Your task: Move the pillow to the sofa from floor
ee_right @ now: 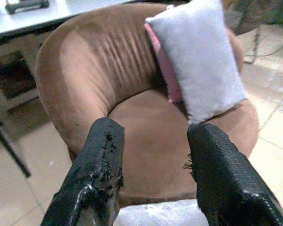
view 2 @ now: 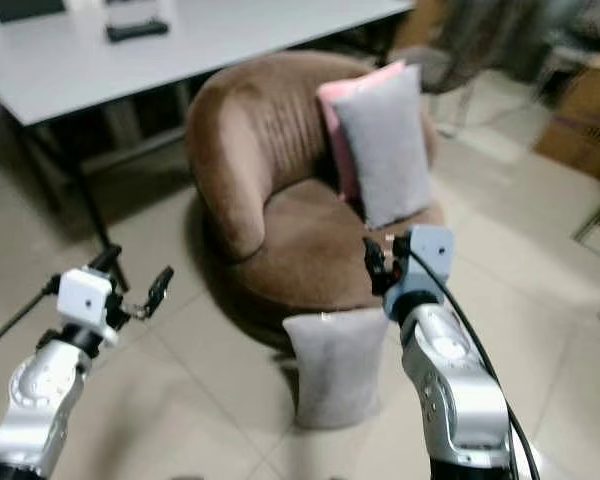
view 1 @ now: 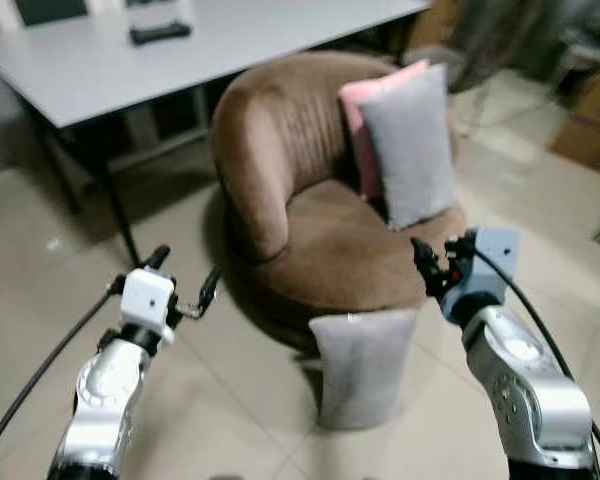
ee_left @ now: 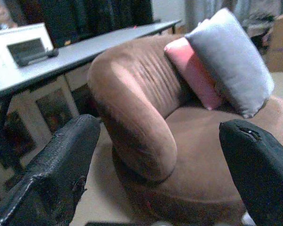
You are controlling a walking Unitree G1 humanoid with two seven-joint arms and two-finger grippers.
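Two grippers, left gripper and right gripper, hang spread and empty because your pillow leans on the floor against the sofa front edge.

Grey pillow upright, seemingly against sofa

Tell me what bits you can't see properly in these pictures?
- Pink pillow: mostly hidden behind the grey pillow on the sofa.
- Black thing on the table: too blurred and small to name.
- Floor pillow: its back, against the sofa, is hidden.
- Right gripper: blurred in the eye views.
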